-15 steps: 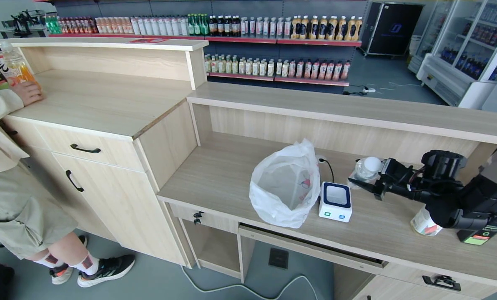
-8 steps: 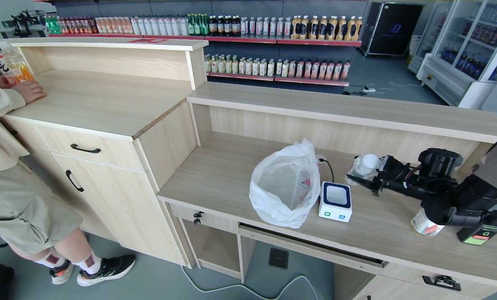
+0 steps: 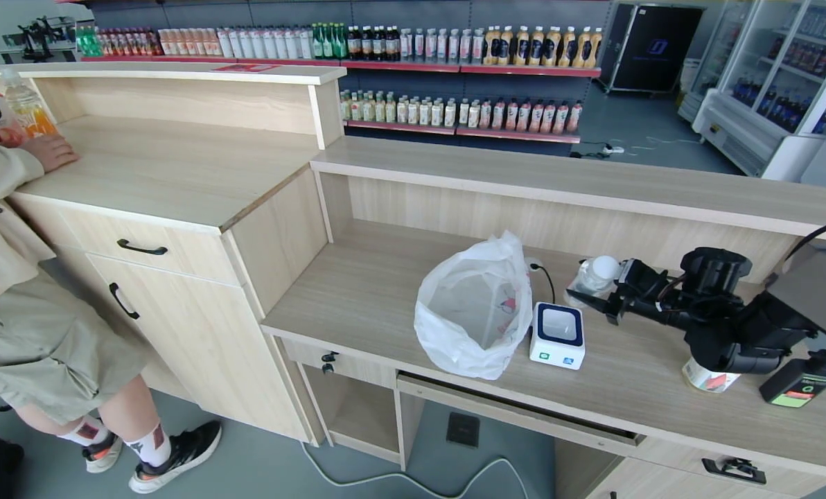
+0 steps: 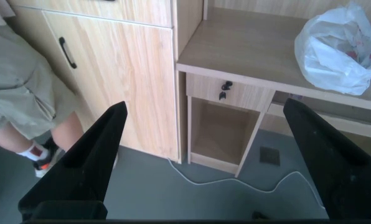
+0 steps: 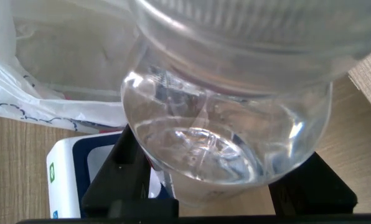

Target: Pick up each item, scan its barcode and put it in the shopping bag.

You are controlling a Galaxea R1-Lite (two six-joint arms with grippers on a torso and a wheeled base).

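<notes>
My right gripper [image 3: 591, 289] is shut on a clear water bottle [image 3: 597, 273] with a white cap, held just above the counter. It hangs to the right of and a little behind the white and blue scanner [image 3: 557, 335]. In the right wrist view the bottle [image 5: 229, 124] sits between my dark fingers [image 5: 128, 180], with the scanner [image 5: 70, 180] and the bag [image 5: 48, 74] beyond it. The white plastic shopping bag [image 3: 474, 308] stands open left of the scanner. My left gripper [image 4: 198, 168] is open and hangs high over the floor in front of the counter, the bag [image 4: 344, 43] far off.
A white can with a red label [image 3: 705, 374] and a dark bottle with a green label [image 3: 797, 381] stand on the counter [image 3: 357, 291] at the right. At the far left a person's hand [image 3: 51, 149] rests by drink bottles [image 3: 25, 107] on the taller counter.
My right gripper has carried the bottle to the left and slightly away from me, closer to the scanner. The person at the left has shifted a little.
</notes>
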